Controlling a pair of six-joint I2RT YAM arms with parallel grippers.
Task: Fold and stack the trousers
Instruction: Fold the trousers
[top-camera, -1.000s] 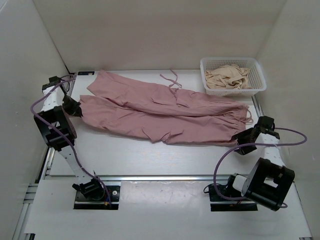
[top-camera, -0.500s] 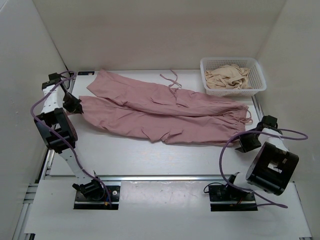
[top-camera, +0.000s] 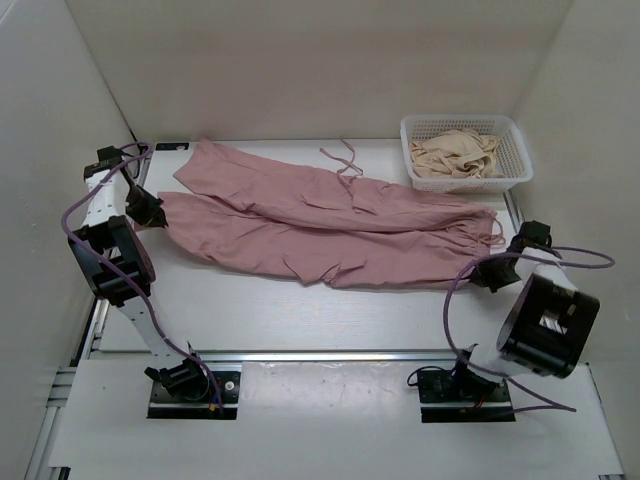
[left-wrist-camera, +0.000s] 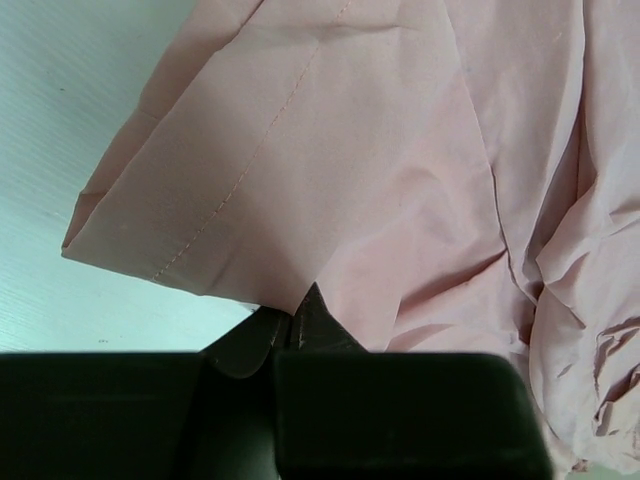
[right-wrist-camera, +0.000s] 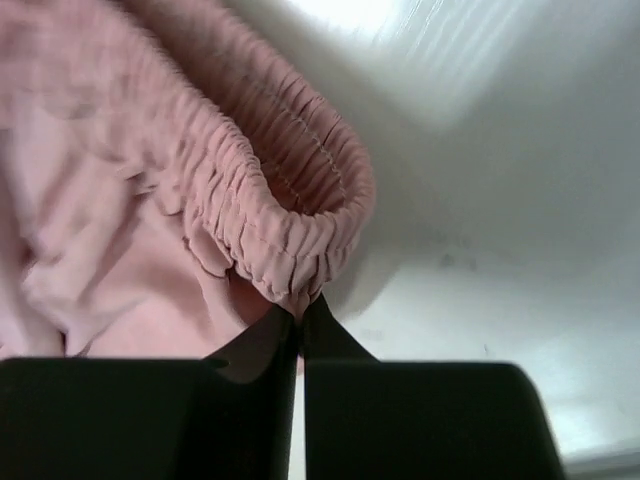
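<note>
While the dusty-pink, thin-fabric trousers (top-camera: 320, 225) lie lengthwise across the white table (top-camera: 250, 300), the left gripper (left-wrist-camera: 295, 318) pinches a leg hem (left-wrist-camera: 150, 260) and the right gripper (right-wrist-camera: 300, 305) nips the gathered waistband (right-wrist-camera: 290, 190), presumably so both ends lift together for folding.

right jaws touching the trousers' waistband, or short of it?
Touching. Right wrist view: the right jaws are shut on the trousers at the gathered waistband, fabric pinched between the tips.
</note>
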